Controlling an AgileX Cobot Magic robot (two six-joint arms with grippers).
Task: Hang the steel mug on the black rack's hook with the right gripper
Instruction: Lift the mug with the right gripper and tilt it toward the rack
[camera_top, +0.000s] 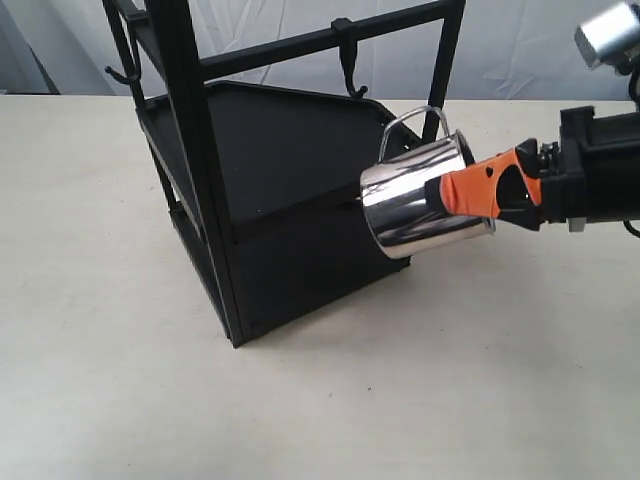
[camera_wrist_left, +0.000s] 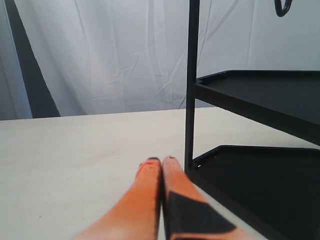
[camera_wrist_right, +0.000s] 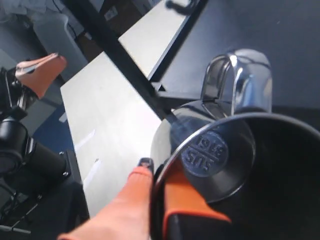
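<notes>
Setting: pale cream table (camera_top: 120, 380) before a creased white curtain (camera_wrist_left: 110, 55).

Steel mug (camera_top: 425, 200): mirror-finish, held in the air, tilted with its mouth toward the arm and its looped handle (camera_top: 412, 122) uppermost; it hangs just beside the lower front of the black rack (camera_top: 210, 180), below the crossbar; stamped lettering shows on its inner base in the right wrist view.

Right gripper (camera_top: 470, 192): clamped on the mug's rim, one orange finger (camera_wrist_right: 125, 200) outside the wall, the other inside; black arm body reaching in from the right.

Hook (camera_top: 346, 58): black, hanging from the rack's upper crossbar, above and apart from the handle.

Left gripper (camera_wrist_left: 161, 165): orange fingers pressed together, holding nothing, well above the table just beside a rack post (camera_wrist_left: 190, 85).
</notes>
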